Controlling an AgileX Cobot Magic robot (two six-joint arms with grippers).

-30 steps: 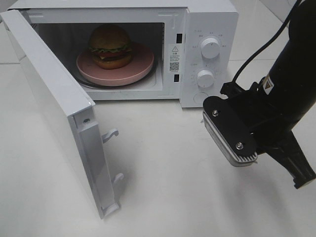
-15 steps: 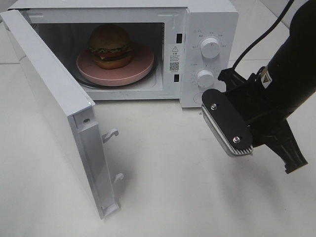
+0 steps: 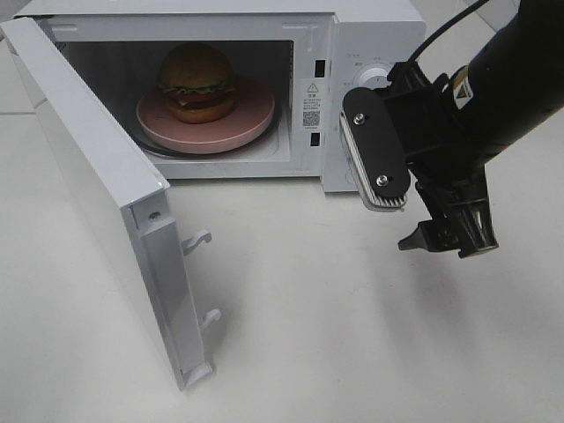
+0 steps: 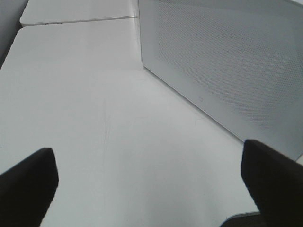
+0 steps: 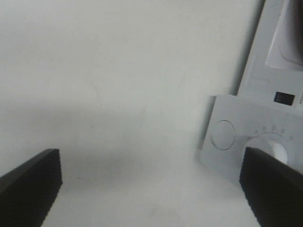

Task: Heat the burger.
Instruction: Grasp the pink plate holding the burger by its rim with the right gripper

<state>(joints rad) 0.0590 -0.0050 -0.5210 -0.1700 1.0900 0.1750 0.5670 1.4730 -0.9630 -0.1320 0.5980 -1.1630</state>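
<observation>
A: Standing wide, why is the microwave (image 3: 264, 53) door (image 3: 97, 176) left so, well off to the left of the right end effector (image 3: 414, 207)?

B: I judge it is open because the burger (image 3: 196, 82) is already loaded; it sits on the pink plate (image 3: 251, 110) inside the cavity, beyond that end effector and to its left.

A: And the end effector itself?

B: Its fingers are spread and empty, hovering just before the control panel above the bench (image 3: 352, 335). The left end effector (image 4: 151, 179) is likewise spread, holding nothing, facing the door's outer face (image 4: 227, 71).

A: Next?

B: Probably the lower dial (image 5: 277, 151).
</observation>
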